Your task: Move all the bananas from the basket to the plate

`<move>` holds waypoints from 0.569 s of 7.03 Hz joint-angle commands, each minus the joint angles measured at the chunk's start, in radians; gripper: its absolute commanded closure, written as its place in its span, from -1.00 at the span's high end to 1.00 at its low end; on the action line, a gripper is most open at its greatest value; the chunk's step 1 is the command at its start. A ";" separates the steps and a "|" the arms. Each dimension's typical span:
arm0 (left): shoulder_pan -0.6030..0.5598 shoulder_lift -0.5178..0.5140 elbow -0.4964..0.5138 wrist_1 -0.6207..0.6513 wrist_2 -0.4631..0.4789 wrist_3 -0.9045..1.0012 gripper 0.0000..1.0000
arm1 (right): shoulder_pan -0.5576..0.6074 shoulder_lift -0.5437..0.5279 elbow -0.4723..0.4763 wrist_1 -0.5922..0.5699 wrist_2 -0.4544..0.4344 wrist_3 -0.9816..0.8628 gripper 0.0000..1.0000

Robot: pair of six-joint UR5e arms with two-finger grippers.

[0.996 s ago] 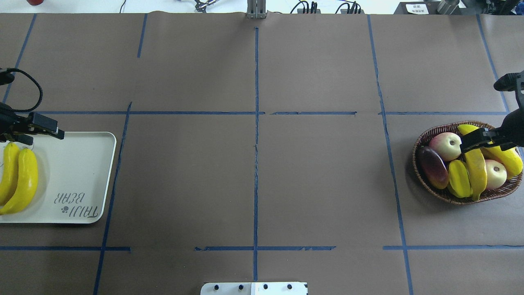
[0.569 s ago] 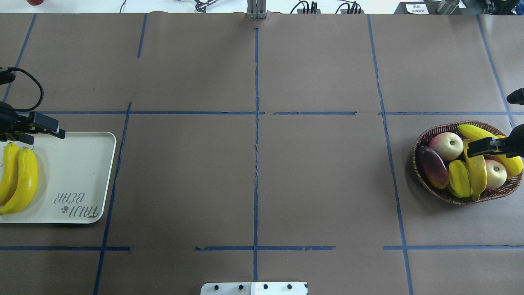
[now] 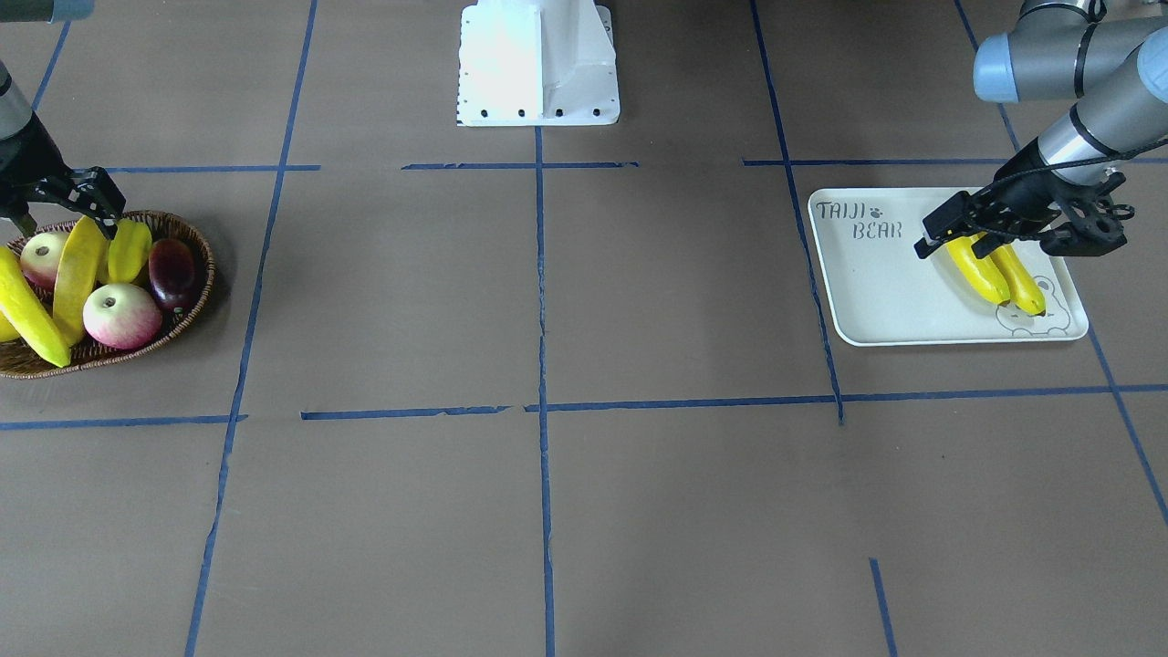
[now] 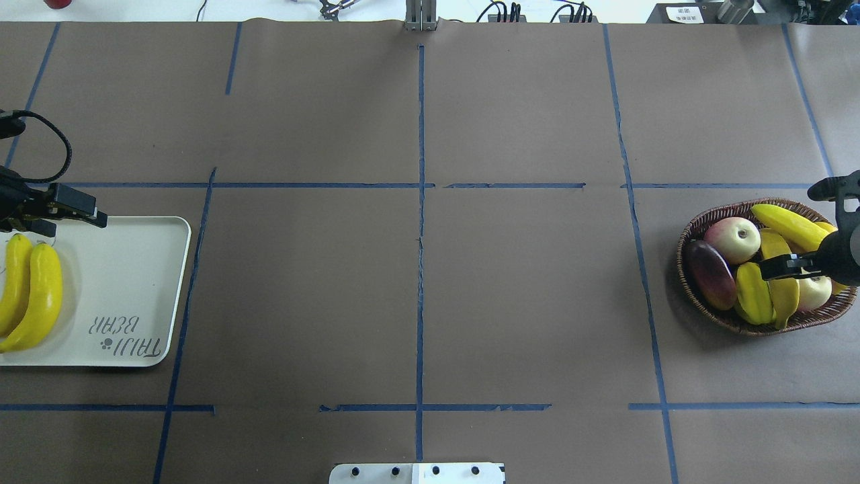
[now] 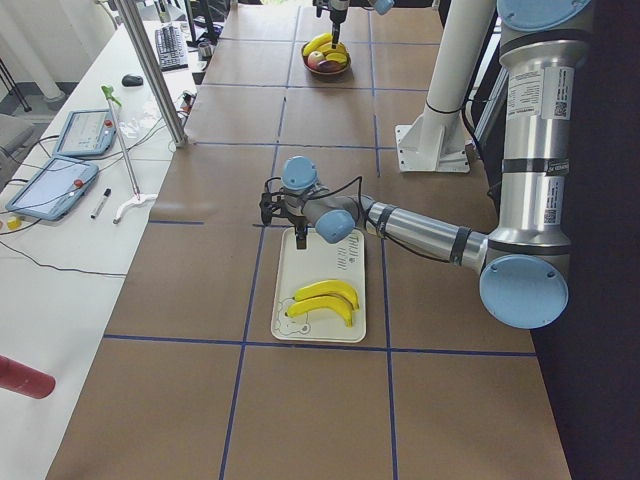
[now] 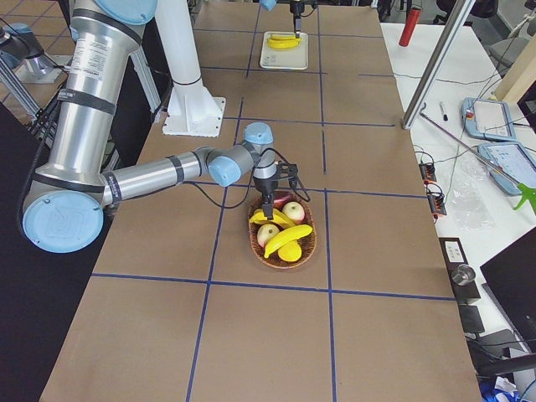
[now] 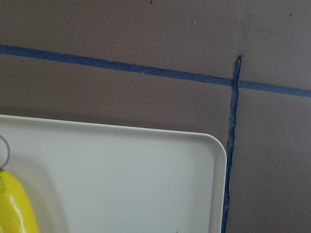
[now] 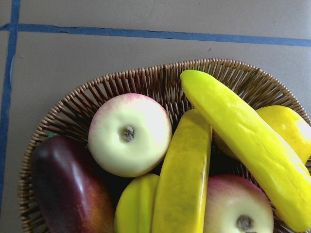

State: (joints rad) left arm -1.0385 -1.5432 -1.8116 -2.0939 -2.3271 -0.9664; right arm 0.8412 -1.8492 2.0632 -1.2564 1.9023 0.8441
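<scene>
black-fingered right gripper (image 3: 67, 222) hung with its jaws apart and nothing in them, low over the basket (image 8: 146, 80) and above one banana (image 4: 784, 299) that lay among two apples, a star fruit and a dark purple fruit, with a second banana (image 4: 789, 225) along the side away from the robot. left gripper (image 3: 952, 245), parted and empty too, hovered above the plate (image 4: 121, 269) near the ends of two bananas (image 4: 41, 296) lying side by side. basket and plate sat well apart on the brown paper-covered table (image 4: 416, 302).
</scene>
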 commanded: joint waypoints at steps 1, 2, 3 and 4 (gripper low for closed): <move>0.000 0.000 0.000 -0.002 0.000 0.000 1.00 | -0.036 -0.012 -0.003 0.000 -0.017 -0.002 0.70; 0.000 0.000 -0.002 -0.002 0.000 0.000 1.00 | -0.039 -0.012 -0.003 0.000 -0.017 -0.002 0.61; 0.000 0.000 -0.002 -0.002 0.000 0.000 1.00 | -0.042 -0.010 -0.006 -0.001 -0.017 -0.002 0.52; 0.000 0.000 -0.002 -0.002 0.000 0.000 1.00 | -0.053 -0.008 -0.008 -0.002 -0.022 -0.002 0.37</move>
State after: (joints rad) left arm -1.0385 -1.5432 -1.8129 -2.0953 -2.3271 -0.9664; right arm 0.7988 -1.8592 2.0577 -1.2573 1.8843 0.8421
